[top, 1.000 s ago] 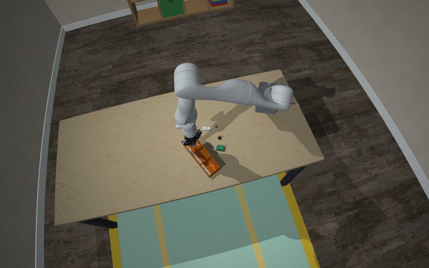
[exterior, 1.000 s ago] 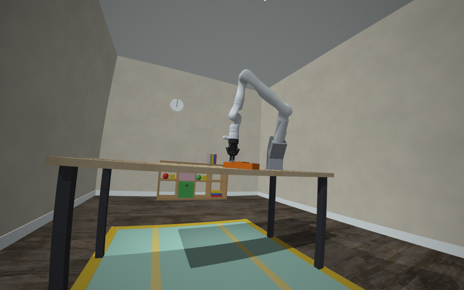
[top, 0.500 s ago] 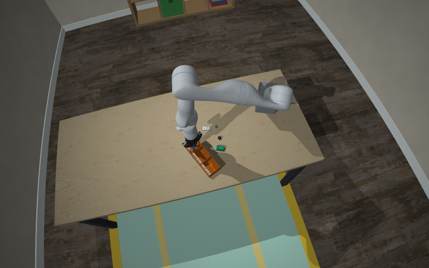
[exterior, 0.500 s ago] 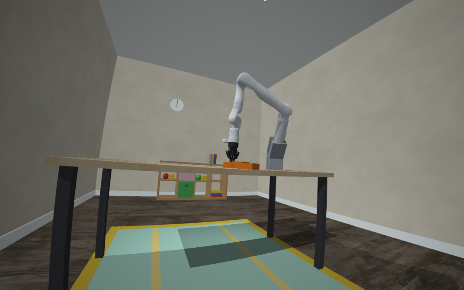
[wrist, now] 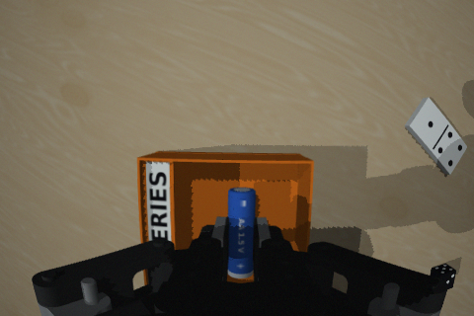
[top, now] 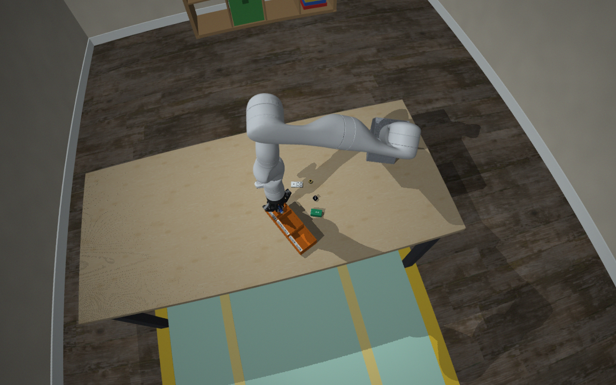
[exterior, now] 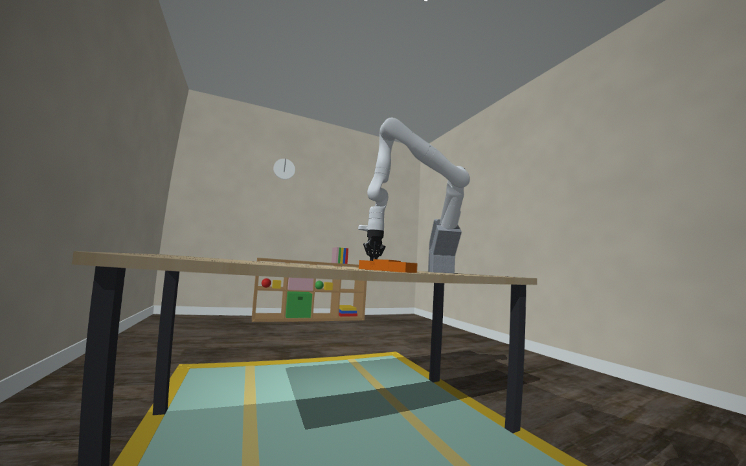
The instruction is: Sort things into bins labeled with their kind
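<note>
The black two-finger gripper (top: 279, 210) (exterior: 373, 258) (wrist: 241, 233) is grasping a blue cylindrical AA battery (top: 280, 210) (wrist: 241, 232), its jaws pressing on both sides of it. The gripper is pointing down over the far-left end of a row of orange rectangular open bins (top: 309, 247) (exterior: 388, 266) (wrist: 225, 160), and the battery is hanging at the end bin, whose white label is showing the letters "ERIES" in the wrist view; whether it is touching the bin's floor is hard to tell from here. The bins are standing on the pale wooden table (top: 171, 229) (exterior: 236, 267) (wrist: 197, 59), running from far left to near right. The labels on the other bins are looking too small to read.

To the right of the bins, four things are lying on the table: a white rectangular domino with black pips (top: 297, 184) (wrist: 436, 136) on the far side, a small brass-coloured ring-like piece (top: 310, 179) just to its right, a black cubic die with white pips (top: 315, 197) (wrist: 442, 276) nearer, and a green blocky piece (top: 316, 212) nearest of the four, beside the bin row.
</note>
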Available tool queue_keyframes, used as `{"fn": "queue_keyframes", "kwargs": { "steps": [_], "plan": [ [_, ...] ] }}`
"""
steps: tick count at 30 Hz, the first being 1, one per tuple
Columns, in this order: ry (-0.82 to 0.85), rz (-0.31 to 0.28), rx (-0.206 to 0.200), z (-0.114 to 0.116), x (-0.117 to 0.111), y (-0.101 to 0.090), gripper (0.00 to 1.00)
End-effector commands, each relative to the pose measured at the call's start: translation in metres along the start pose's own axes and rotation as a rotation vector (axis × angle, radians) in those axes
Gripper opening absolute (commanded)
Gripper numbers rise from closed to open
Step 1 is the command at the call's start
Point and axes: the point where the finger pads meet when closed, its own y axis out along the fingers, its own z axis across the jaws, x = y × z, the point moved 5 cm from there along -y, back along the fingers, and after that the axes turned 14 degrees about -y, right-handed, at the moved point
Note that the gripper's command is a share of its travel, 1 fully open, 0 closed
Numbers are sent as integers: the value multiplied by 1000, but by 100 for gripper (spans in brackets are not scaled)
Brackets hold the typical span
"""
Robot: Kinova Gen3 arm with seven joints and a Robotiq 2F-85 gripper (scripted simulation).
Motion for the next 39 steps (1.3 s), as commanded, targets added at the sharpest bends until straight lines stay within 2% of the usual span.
{"fn": "queue_keyframes", "kwargs": {
  "steps": [1,18,39],
  "plan": [
    [0,1,-1,0,-1,-1,29],
    [0,2,-1,0,-1,-1,29],
    [0,1,-1,0,-1,-25,29]
  ]
}}
